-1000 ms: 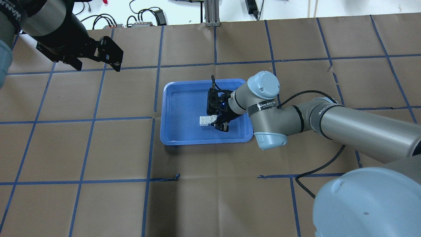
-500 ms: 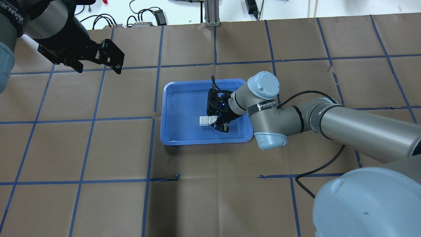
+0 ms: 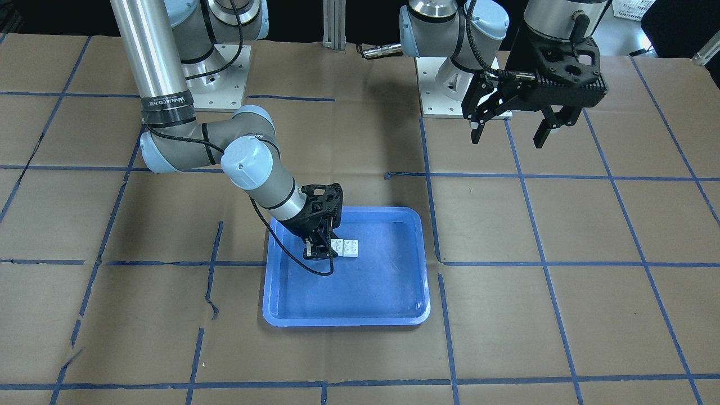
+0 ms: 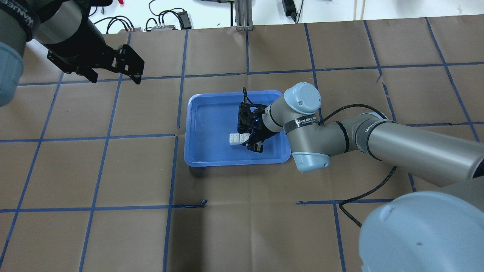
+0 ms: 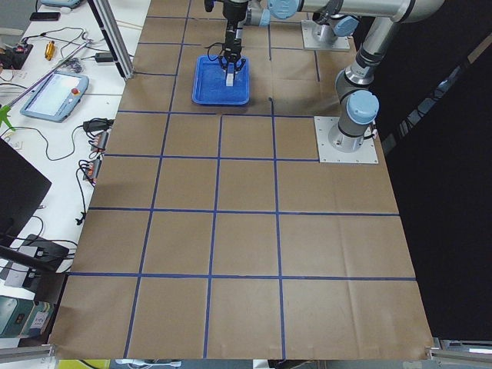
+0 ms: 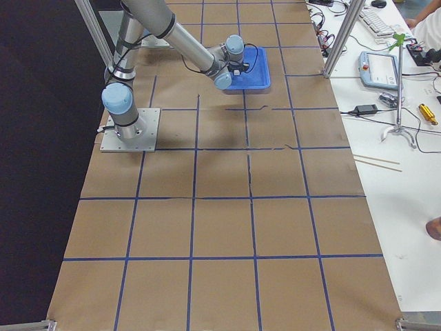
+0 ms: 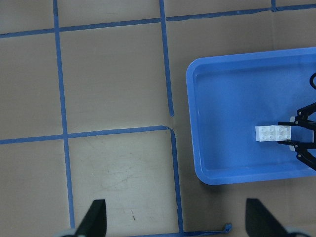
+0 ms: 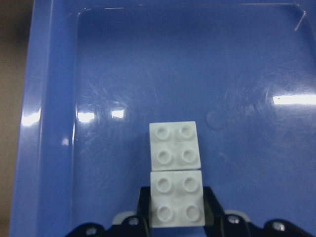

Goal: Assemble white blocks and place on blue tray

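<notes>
The brown-papered tabletop carries the blue tray near its middle, and the right arm reaches low into it while the left arm hangs well away over bare paper. The left end effector is released, its fingers spread wide with nothing between them. The right end effector sits right down at the tray floor, grasping the nearer of the two white blocks; the wrist view shows its dark pads pressed against that brick's two sides. The bricks rest studs-up on the tray floor, end to end and touching, towards the robot's side of the tray. Whether they are truly locked together cannot be told. The likely trouble from here is the let-go: if the pads cling as they part, or the wrist rises before they are clear, the held brick could be dragged, tipped, or pulled off its partner, since both are tiny and light.
</notes>
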Robot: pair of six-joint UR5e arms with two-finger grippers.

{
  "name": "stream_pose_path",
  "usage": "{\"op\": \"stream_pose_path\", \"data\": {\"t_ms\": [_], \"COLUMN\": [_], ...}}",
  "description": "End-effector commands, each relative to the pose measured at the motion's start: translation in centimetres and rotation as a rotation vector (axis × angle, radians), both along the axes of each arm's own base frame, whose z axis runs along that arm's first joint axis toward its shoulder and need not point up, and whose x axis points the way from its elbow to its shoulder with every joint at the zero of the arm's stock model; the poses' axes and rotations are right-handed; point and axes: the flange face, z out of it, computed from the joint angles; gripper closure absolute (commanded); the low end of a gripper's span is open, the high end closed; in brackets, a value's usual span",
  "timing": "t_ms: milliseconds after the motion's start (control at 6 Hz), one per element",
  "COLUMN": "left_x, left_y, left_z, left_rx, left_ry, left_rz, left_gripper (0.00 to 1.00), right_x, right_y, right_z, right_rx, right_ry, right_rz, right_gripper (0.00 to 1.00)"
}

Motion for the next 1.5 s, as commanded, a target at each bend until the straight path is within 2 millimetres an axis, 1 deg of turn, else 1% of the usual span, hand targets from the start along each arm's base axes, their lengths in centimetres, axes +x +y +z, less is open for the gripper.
{"op": "stream_pose_path", "data": {"t_ms": [0,167,333,500,667,1000,1167,1333], "left_x": [0.12,0.13,0.14,0.34,0.36,0.37,0.22,0.29], "left_y": [-0.33,-0.05,-0.21,-0.28,-0.20,0.30,0.47,0.57], "left_z": [-0.09,0.25,0.04,0.06,0.03,0.89,0.72,0.56], "left_rx": [-0.011,-0.017,-0.012,-0.014,-0.012,-0.028,-0.018,-0.011], "left_ry": [0.001,-0.001,-0.001,0.000,-0.002,-0.005,-0.005,-0.004], "left_rz": [0.005,0.003,0.002,0.005,0.005,0.004,0.001,0.007], "left_gripper": [0.01,0.01,0.01,0.01,0.01,0.01,0.01,0.01], "right_x": [0.00,0.05,0.08,0.08,0.09,0.09,0.08,0.08], "right_y": [0.00,0.02,0.03,0.03,0.04,0.05,0.03,0.04], "right_z": [-0.08,-0.14,-0.29,-0.30,-0.29,-0.31,-0.30,-0.23], "right_rx": [0.002,0.007,0.020,0.021,0.022,0.025,0.030,0.039], "right_ry": [0.000,-0.006,-0.010,-0.010,-0.012,-0.012,-0.012,-0.014], "right_rz": [-0.001,-0.004,-0.021,-0.022,-0.023,-0.027,-0.040,-0.057], "right_gripper": [0.74,0.53,0.41,0.38,0.28,0.24,0.01,0.00]}}
